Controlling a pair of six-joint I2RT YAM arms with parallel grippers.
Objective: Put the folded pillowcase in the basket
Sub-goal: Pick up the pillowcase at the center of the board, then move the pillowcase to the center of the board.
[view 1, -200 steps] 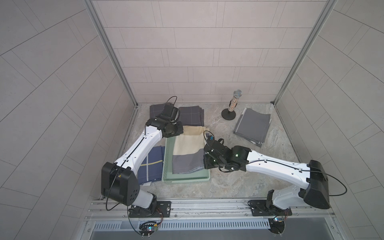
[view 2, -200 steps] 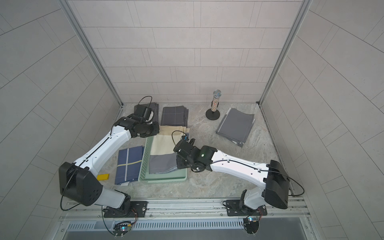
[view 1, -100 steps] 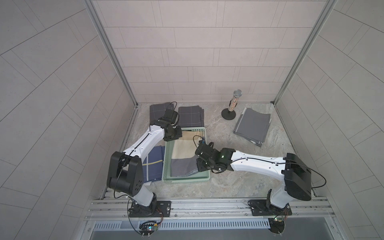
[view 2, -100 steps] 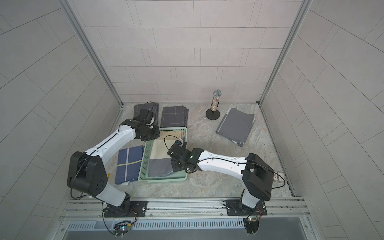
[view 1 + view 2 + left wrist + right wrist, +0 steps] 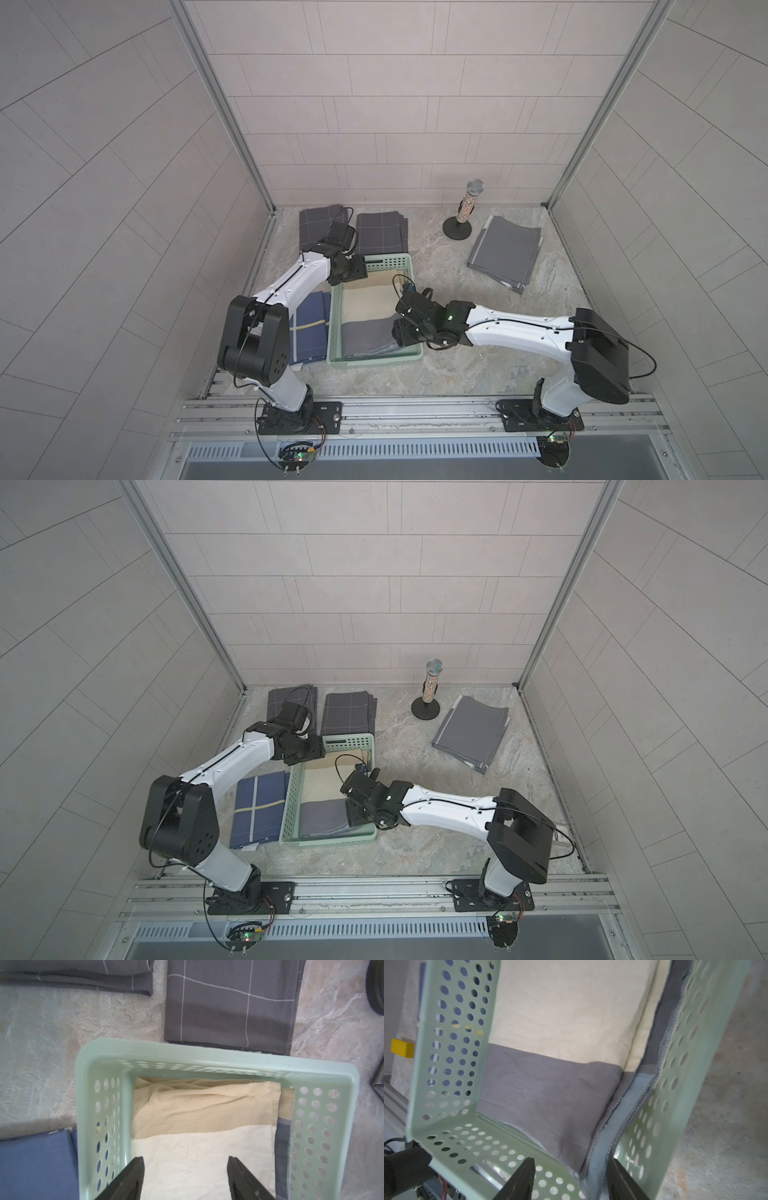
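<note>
My left gripper [image 5: 185,1177] and right gripper [image 5: 571,1178] are both open and empty, because the folded pillowcase [image 5: 366,304] already lies flat inside the mint-green basket [image 5: 374,360].

The folded pillowcase [image 5: 368,305] lies inside the basket [image 5: 376,360], left of centre on the table [image 5: 440,266]. A side cloth [image 5: 309,332] lies just beside the basket's left wall. Just behind the basket lies a rear cloth [image 5: 380,235], with a corner cloth [image 5: 316,222] to its left. At rear right stands a microphone stand [image 5: 458,229], and a cloth stack [image 5: 505,253] lies near it, to the right and forward.

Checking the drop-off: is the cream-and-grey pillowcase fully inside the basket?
Inside. The pillowcase lies within the basket walls, its edges bunched against them, none seen over the rim.
</note>
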